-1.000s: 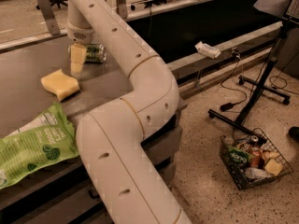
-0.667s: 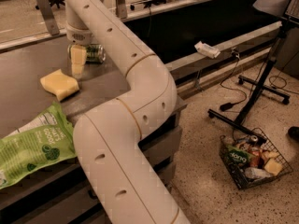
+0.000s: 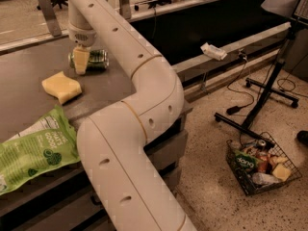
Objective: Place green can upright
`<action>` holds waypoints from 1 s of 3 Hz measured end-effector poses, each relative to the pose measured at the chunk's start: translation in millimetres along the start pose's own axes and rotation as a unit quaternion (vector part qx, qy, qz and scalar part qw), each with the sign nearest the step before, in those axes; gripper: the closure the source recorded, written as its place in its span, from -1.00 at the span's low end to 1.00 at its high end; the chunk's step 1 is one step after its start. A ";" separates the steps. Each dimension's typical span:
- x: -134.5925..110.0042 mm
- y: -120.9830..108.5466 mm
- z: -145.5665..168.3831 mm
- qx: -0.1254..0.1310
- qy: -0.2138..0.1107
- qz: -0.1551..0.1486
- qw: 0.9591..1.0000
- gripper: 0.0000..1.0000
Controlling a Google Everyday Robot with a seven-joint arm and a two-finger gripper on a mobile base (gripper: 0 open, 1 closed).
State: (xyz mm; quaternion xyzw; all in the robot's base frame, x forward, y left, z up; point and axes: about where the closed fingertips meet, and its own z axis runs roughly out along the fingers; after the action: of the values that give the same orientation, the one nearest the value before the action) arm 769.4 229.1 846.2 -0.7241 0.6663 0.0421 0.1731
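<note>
The gripper (image 3: pixel 81 67) has hardly moved this past second. It sits low over the desk (image 3: pixel 29 114) at the left end of the green can (image 3: pixel 96 59), which still lies on its side, so no uprighting yet. Whether it grips, I cannot tell. One can, one sponge (image 3: pixel 61 87), one snack bag (image 3: pixel 33 150).

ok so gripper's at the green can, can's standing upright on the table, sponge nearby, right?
No: the camera view shows the green can lying on its side on the table, not upright. The gripper is at it and the sponge is nearby.
</note>
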 end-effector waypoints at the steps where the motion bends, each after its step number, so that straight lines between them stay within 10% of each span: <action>1: -5.5 -0.8 -9.4 0.004 -0.020 -0.013 1.000 0.27; 3: 13.1 -2.8 -57.5 0.011 -0.108 -0.023 0.994 1.00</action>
State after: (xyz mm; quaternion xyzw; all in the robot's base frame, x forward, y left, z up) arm 763.8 199.1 896.8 -0.7285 0.6273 0.1084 0.2529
